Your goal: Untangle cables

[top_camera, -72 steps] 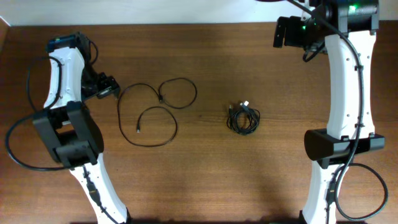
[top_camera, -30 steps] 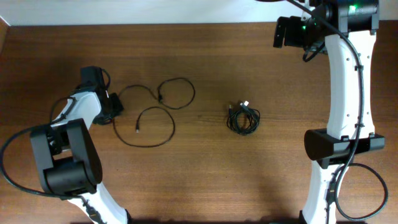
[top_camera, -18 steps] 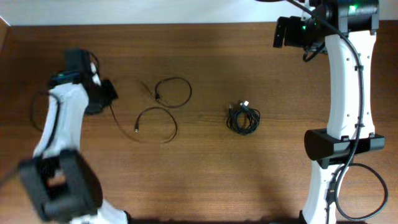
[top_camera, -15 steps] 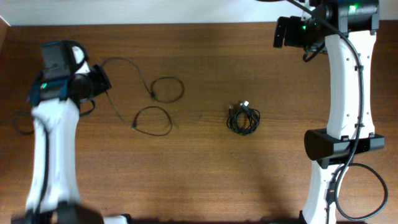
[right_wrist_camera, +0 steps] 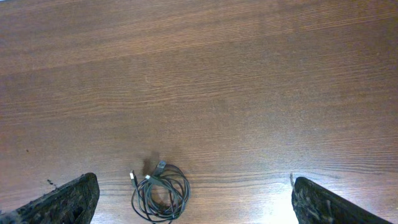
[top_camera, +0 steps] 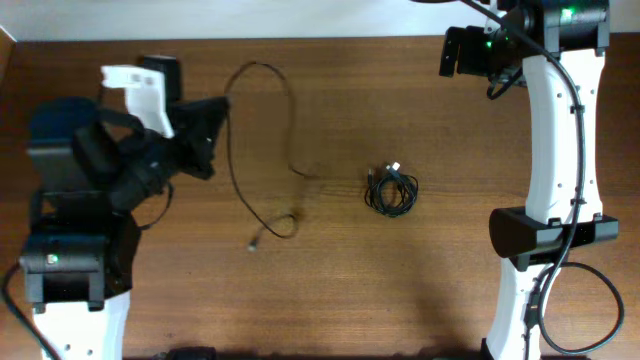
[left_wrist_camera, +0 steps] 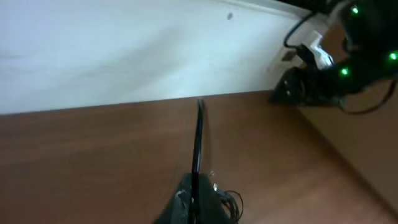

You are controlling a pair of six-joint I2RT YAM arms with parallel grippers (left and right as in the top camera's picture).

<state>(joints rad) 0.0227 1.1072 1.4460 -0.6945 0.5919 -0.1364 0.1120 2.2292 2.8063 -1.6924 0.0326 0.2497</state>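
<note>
One thin black cable [top_camera: 291,150] hangs from my left gripper [top_camera: 218,112], which is shut on it and raised above the left of the table. It arcs up and right, then trails down to its plug end [top_camera: 252,244] on the wood. In the left wrist view that cable [left_wrist_camera: 198,140] runs straight up out of my closed left gripper [left_wrist_camera: 194,186]. A small knotted bundle of black cables [top_camera: 392,190] lies at the table's middle right, also in the right wrist view as a bundle [right_wrist_camera: 160,196]. My right gripper [right_wrist_camera: 193,186] hovers high, behind and to the right of it, open and holding nothing.
The right arm [top_camera: 555,150] stands along the right side, its thick black cord [top_camera: 585,300] looping near the front. The white wall [left_wrist_camera: 124,50] borders the far table edge. The left arm's base [top_camera: 70,250] fills the front left.
My left gripper has shut on the cable and risen to the right. The two flat loops have pulled out into one long arc, and the plug end slid rightward.
</note>
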